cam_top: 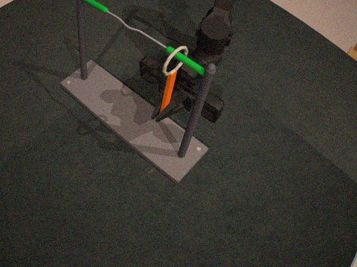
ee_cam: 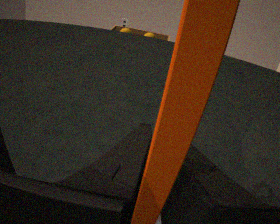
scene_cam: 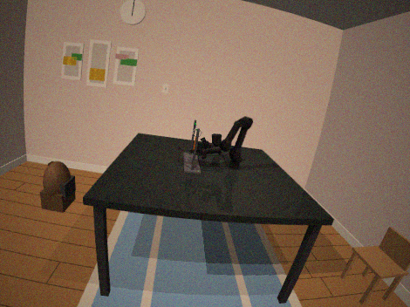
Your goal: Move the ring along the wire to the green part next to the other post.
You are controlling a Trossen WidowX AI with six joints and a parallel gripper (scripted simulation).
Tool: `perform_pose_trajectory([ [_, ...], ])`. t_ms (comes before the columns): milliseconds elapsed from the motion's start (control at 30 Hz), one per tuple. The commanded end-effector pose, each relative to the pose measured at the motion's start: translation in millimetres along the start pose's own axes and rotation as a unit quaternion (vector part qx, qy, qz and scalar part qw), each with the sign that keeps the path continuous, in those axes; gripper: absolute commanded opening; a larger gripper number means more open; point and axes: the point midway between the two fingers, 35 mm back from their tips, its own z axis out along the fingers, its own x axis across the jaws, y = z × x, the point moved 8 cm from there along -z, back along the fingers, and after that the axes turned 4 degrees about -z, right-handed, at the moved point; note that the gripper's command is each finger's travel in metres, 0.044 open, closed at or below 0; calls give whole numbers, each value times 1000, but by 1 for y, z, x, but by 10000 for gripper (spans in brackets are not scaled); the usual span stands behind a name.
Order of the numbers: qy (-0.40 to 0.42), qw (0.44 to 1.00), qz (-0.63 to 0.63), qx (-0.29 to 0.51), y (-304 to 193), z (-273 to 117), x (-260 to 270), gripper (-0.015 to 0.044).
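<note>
The pale ring (cam_top: pixel 165 72) is around the near green part (cam_top: pixel 194 64) of the wire, close to its inner end, with the wire passing through it. Whether the ring touches the green is unclear. The orange handle (cam_top: pixel 168 92) (ee_cam: pixel 187 100) hangs down from the ring, slightly tilted. My gripper (cam_top: pixel 156 117) is shut on the handle's lower end, above the base. The thin grey wire (cam_top: pixel 131 28) runs from there to the far green part (cam_top: pixel 93 3) by the far post (cam_top: pixel 81 39). The near post (cam_top: pixel 195 114) stands just beside the gripper.
The grey base plate (cam_top: pixel 148 149) holds both posts. My dark arm (cam_top: pixel 214 31) reaches in from behind the wire. The black table (scene_cam: pixel 174 197) carries the whole setup. Shadows of the arm and ring fall on the base and table.
</note>
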Motion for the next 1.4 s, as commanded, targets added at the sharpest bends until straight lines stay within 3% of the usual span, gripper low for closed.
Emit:
perform_pose_trajectory([
  [0, -2, 1000, 2, 2, -1, 0, 0, -150],
  [500, -2, 1000, 2, 2, -1, 0, 0, -150],
  [900, 0, 1000, 0, 1, 0, -1, 0, 160],
  [1367, -1, 1000, 1, 2, 2, -27, 1, 160],
])
